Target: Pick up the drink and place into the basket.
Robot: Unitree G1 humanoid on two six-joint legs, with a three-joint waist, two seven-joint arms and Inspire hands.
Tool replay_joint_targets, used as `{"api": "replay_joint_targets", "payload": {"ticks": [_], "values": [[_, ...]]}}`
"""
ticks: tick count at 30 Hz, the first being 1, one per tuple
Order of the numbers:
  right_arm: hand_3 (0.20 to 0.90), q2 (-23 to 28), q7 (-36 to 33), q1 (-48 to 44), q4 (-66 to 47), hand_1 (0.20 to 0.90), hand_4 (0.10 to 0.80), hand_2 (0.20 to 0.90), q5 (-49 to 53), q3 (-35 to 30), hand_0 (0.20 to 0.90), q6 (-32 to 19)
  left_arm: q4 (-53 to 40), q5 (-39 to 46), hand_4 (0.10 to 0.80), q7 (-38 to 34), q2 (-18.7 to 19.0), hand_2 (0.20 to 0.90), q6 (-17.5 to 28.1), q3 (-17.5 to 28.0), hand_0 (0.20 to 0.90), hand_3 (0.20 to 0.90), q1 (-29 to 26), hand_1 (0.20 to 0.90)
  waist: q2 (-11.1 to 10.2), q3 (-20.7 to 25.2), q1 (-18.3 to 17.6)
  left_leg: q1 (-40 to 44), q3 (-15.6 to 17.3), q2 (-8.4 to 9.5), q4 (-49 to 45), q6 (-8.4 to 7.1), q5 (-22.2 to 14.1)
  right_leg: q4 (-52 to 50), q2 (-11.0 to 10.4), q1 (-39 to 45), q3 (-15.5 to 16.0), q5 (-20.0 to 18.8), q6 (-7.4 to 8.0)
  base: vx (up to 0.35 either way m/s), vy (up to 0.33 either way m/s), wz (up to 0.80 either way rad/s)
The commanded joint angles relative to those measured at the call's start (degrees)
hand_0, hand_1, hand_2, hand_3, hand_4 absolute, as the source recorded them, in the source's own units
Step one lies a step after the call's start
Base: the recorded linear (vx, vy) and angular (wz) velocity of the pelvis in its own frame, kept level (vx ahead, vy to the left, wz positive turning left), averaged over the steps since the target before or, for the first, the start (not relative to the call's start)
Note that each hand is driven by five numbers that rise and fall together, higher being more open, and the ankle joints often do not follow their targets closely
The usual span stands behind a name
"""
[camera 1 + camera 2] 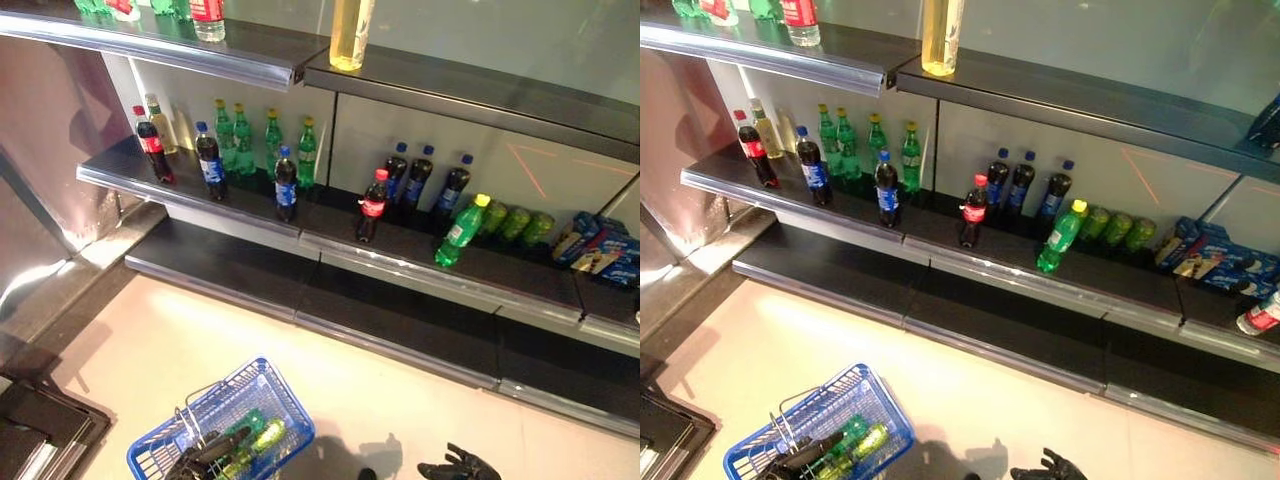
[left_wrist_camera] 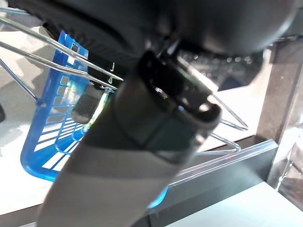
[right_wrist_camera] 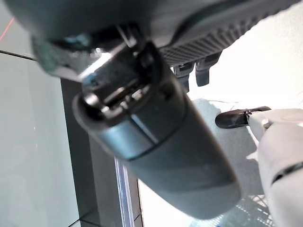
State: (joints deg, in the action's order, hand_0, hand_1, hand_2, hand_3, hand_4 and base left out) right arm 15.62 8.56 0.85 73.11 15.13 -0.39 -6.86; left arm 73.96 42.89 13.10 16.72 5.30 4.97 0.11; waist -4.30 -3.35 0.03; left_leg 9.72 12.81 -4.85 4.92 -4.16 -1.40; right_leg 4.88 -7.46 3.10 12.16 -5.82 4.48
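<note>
Your left hand is curled round the wire handle of the blue basket, which hangs just beside it with green bottles already inside. Your right hand hangs low and empty, fingers spread, as far as that corner shows. The drinks stand well above and ahead of it on the middle shelf; the leaning green bottle is nearest its reach. Expect a full, stiff, slick bottle: grip its waist, below the yellow cap. Mind the shelf lip and the upper shelf; neighbours are close behind, so you have little room.
</note>
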Motion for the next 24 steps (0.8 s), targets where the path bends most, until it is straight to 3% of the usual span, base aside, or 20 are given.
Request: {"api": "replay_joint_targets", "payload": {"ticks": [1, 4, 7, 10, 12, 16, 18, 20, 22, 24], "values": [[0.900, 2.02, -1.27, -2.93, 1.40, 0.900, 0.800, 0.900, 0.89, -1.22, 0.900, -2.55, -1.42, 1.62, 0.100, 5.48, -0.10, 0.300, 3.56, 0.50, 0.300, 0.200, -4.66, 0.300, 1.14, -0.77, 0.99, -4.59, -4.55, 2.12, -1.91, 4.06, -0.72, -9.68, -6.67, 1.34, -0.65, 1.34, 4.54, 0.060, 0.186, 0.13], [0.900, 1.36, -0.93, -2.30, 0.93, 0.900, 0.800, 0.900, 1.75, -1.39, 0.900, -3.43, -0.57, 0.88, 0.100, 5.29, 0.41, 0.300, 3.56, -0.09, 0.300, 0.200, -5.45, 0.300, 1.19, -2.49, -0.53, -4.52, -5.95, 3.92, -2.97, 6.25, -1.83, -25.19, -7.83, -7.34, -3.93, -6.10, 5.50, 0.073, 0.215, 0.14], [0.900, 1.54, 0.08, -1.54, 0.75, 0.900, 0.800, 0.900, 0.82, -1.52, 0.900, -3.29, -1.13, 0.53, 0.100, 4.72, 1.06, 0.300, 3.05, 0.90, 0.300, 0.200, -4.91, 0.300, 1.66, -3.69, -1.07, -2.65, -5.14, 4.39, -2.78, 6.18, -2.67, -28.43, -9.36, -11.95, -3.24, -8.54, 5.63, 0.163, 0.101, 0.25], [0.900, 1.17, -0.12, -1.68, 2.06, 0.900, 0.800, 0.900, 1.92, -1.30, 0.900, -3.73, -1.42, 0.06, 0.100, 4.91, 1.35, 0.300, 3.04, 0.46, 0.300, 0.200, -4.46, 0.300, 1.21, -3.90, -2.48, -1.35, -6.10, 5.22, -3.56, 5.68, -4.12, -15.49, -5.58, -11.99, -4.71, -5.77, 4.74, 0.288, -0.107, 0.07], [0.900, 0.75, -0.51, -0.94, 2.45, 0.900, 0.800, 0.900, 2.42, -1.69, 0.900, -4.32, -1.33, -0.67, 0.100, 4.67, 1.42, 0.300, 2.95, 0.15, 0.300, 0.200, -4.62, 0.300, 1.29, -4.07, -3.65, -0.64, -7.03, 5.76, -4.14, 5.57, -5.05, -6.24, -4.07, -12.60, -5.39, -6.34, 4.94, 0.331, -0.146, 0.11], [0.900, 0.47, -1.02, -0.13, 2.73, 0.900, 0.800, 0.900, 1.41, -2.80, 0.900, -4.21, -1.41, -1.59, 0.100, 5.65, 1.57, 0.300, 2.82, 0.61, 0.300, 0.200, -3.83, 0.300, 1.88, -4.62, -5.04, 1.88, -7.11, 6.48, -4.85, 6.27, -6.86, -2.50, -1.83, -13.57, -4.58, -7.18, 4.48, 0.370, -0.146, 0.21], [0.900, 0.82, -0.86, 0.04, 3.79, 0.900, 0.800, 0.900, 2.58, -2.85, 0.900, -4.77, -1.18, -2.61, 0.100, 6.06, 1.17, 0.300, 3.09, 0.46, 0.300, 0.200, -3.79, 0.300, 1.80, -3.71, -5.94, 3.24, -8.68, 6.94, -5.33, 7.12, -8.07, -4.38, -0.26, -12.07, -7.93, -6.71, 3.63, 0.377, -0.220, 0.52], [0.900, 0.76, -1.39, -0.07, 4.02, 0.900, 0.800, 0.900, 3.46, -2.74, 0.900, -4.62, -1.43, -2.48, 0.100, 5.11, 0.60, 0.300, 2.91, -0.02, 0.300, 0.200, -4.03, 0.300, 2.25, -2.96, -6.62, 4.21, -8.52, 5.87, -5.69, 6.72, -8.33, -5.95, 0.07, -11.65, -8.70, -5.79, 3.28, 0.275, -0.199, 0.67], [0.900, 0.68, -1.46, -0.18, 3.44, 0.900, 0.800, 0.900, 3.95, -2.81, 0.900, -3.95, -2.14, -1.59, 0.100, 4.28, 0.25, 0.300, 2.54, 0.30, 0.300, 0.200, -3.43, 0.300, 2.86, -1.86, -7.23, 5.89, -7.75, 3.44, -6.41, 4.84, -7.38, -6.89, 0.73, -10.82, -8.25, -4.33, 2.19, 0.218, -0.213, 0.54], [0.900, 1.14, -0.44, -0.60, 2.02, 0.900, 0.800, 0.900, 3.29, -2.02, 0.900, -3.42, -3.48, -1.41, 0.100, 4.91, -0.27, 0.300, 2.45, 0.63, 0.300, 0.200, -2.57, 0.300, 3.48, -1.17, -6.92, 3.66, -7.48, 0.06, -13.94, 1.60, -0.23, -5.14, 2.04, -7.99, -8.14, -2.93, -0.07, 0.242, -0.316, 0.24]]}}
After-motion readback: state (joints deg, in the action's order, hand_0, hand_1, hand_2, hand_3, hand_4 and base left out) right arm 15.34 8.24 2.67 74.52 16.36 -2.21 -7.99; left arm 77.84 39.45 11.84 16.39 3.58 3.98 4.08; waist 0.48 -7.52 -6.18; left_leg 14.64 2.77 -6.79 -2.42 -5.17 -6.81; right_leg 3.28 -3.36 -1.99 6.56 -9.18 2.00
